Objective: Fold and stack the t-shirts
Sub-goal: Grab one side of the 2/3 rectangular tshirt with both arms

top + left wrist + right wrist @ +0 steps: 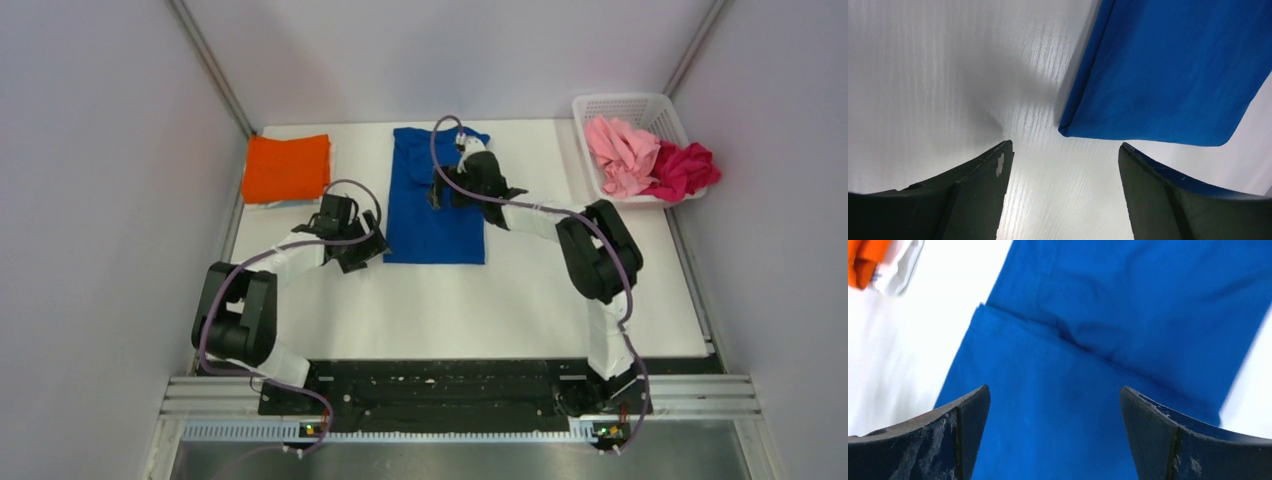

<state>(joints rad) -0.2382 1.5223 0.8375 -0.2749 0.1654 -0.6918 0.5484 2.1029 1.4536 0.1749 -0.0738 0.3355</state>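
1. Blue t-shirt (425, 215) lay mid-way across the table (520, 300), folded into a long strip.
2. Left gripper (1063, 150) fingers apart beside its near corner; right gripper (1055, 392) fingers apart above it.
3. Soft, limp cloth; probably best pinched at near-edge corners.

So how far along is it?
Done: the orange t-shirt, folded at far left. In hand: the blue t-shirt, folded into a long strip, open left gripper at its near corner, open right gripper above it. Left: the pink t-shirt and magenta t-shirt, crumpled in the basket.
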